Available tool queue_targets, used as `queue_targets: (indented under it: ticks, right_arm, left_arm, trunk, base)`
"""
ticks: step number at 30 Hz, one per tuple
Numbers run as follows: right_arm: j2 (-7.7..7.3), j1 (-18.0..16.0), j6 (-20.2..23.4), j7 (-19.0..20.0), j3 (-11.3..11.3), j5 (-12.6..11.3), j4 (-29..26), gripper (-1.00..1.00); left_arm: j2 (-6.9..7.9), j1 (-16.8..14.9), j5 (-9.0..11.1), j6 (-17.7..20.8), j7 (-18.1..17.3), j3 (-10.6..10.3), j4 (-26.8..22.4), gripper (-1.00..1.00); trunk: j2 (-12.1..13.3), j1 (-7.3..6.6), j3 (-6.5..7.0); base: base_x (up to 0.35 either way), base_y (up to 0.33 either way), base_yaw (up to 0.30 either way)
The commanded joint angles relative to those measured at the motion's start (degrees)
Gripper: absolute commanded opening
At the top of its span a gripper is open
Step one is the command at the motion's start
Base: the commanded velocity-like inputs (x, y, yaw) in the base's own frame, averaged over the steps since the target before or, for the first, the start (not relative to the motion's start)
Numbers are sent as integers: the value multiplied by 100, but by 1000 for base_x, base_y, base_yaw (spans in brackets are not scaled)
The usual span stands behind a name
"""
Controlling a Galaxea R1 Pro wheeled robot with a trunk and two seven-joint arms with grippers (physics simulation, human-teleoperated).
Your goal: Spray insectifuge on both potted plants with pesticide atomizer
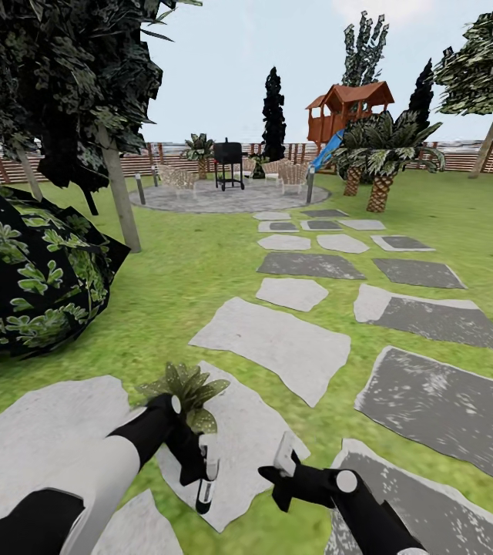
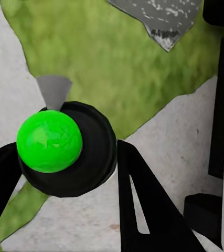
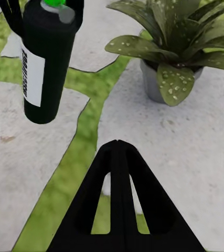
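Dark green-capped pesticide atomizer (image 3: pixel 44 58), white-labelled, speckled potted plant (image 3: pixel 169 42)

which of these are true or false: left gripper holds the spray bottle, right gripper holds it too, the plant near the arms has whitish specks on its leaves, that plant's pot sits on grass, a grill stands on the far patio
1. The left gripper holds the pesticide atomizer. True; its fingers clamp the top and the dark body hangs below.
2. The right gripper holds it too. False; its fingers are together with nothing between them, apart from the bottle.
3. The potted plant has whitish specks on its leaves. True.
4. Its pot sits on grass. False; it stands on a pale stepping stone.
5. A black grill stands on the far patio. True.
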Motion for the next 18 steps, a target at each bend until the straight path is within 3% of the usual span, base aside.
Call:
queue_targets:
  ticks: [1,6,14,18]
  right_arm:
    - [41,-2,-36,4,-9,61,-22,-100]
    - [292,-2,-36,14,-9,61,-143,-100]
    - [334,-2,-36,15,-8,61,-148,-100]
    - [373,-2,-36,15,-8,61,-148,-100]
  left_arm:
    - [-9,3,-12,49,-5,-13,11,-100]
    - [-26,41,-150,31,36,-12,94,-100]
    - [-53,42,-176,38,49,-14,100,-100]
    - [-159,42,-173,31,67,-11,100,-100]
  trunk:
    - [-2,-1,-5]
    - [-2,-1,-5]
    - [-2,-1,-5]
    - [-2,-1,-5]
  base:
    - [0,0,0]
    - [0,0,0]
    - [0,0,0]
    - [0,0,0]
